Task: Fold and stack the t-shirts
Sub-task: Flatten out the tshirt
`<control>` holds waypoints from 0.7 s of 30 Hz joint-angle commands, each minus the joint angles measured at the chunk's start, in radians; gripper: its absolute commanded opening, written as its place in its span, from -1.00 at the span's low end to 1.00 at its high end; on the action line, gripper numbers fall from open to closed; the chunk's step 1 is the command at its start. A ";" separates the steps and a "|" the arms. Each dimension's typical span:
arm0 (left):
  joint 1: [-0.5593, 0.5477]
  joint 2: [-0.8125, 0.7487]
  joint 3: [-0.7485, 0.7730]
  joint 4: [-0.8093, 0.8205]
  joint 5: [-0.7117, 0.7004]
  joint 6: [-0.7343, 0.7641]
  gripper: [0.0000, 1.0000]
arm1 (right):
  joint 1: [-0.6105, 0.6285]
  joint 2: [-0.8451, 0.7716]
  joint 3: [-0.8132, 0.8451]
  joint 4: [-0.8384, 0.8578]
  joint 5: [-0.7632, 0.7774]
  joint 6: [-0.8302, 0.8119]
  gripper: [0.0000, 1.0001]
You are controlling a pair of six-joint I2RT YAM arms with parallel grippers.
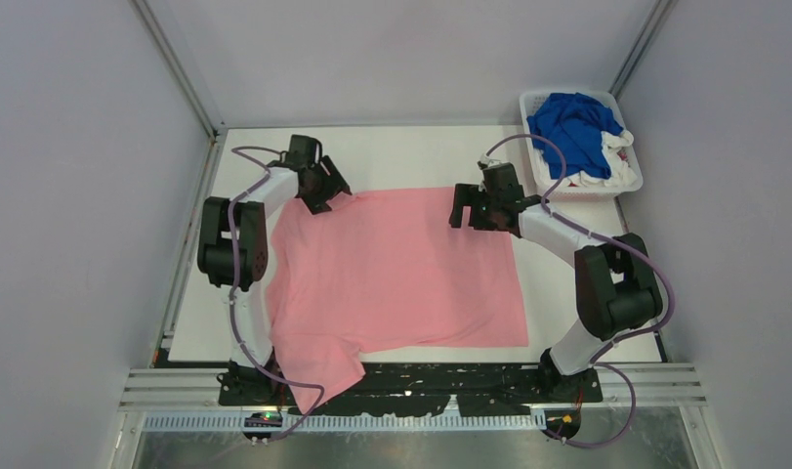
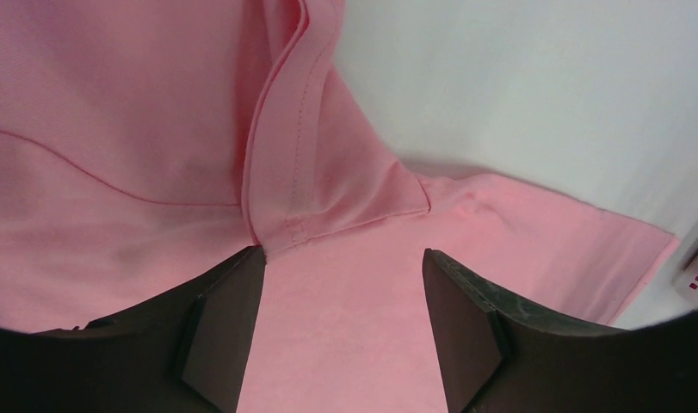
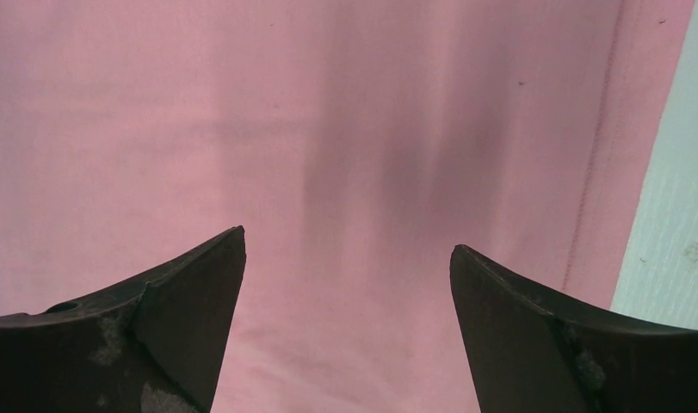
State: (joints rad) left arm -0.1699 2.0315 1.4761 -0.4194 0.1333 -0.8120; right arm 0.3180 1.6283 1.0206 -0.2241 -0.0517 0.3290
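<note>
1 pink t-shirt (image 1: 401, 278) flat; 1 blue t-shirt (image 1: 572, 127) in basket (image 1: 628, 184); left tool (image 2: 341, 251) part open, right tool (image 3: 347, 237) wide.

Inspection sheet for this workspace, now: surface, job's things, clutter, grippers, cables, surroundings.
Surface: white table, largely covered by cloth.
Job's things: pink t-shirt spread flat, one sleeve hanging over the near edge; blue t-shirt heaped on white t-shirts in the white slatted basket, far right corner.
Clutter: nothing seen.
Grippers: left gripper part open over the pink shirt's far left corner, at a stitched seam; right gripper open over its far right edge, holding nothing.
Cables: purple cables loop along both arms to their bases.
Surroundings: pale enclosure walls, metal rail at the near edge.
</note>
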 commanded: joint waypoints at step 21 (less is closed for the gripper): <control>0.026 0.010 0.060 -0.094 0.000 0.037 0.09 | 0.001 0.021 -0.007 0.050 -0.020 -0.031 0.91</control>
State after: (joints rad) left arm -0.1482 2.0254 1.4639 -0.4965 0.0986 -0.7963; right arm 0.3180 1.6501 1.0195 -0.2012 -0.0811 0.3161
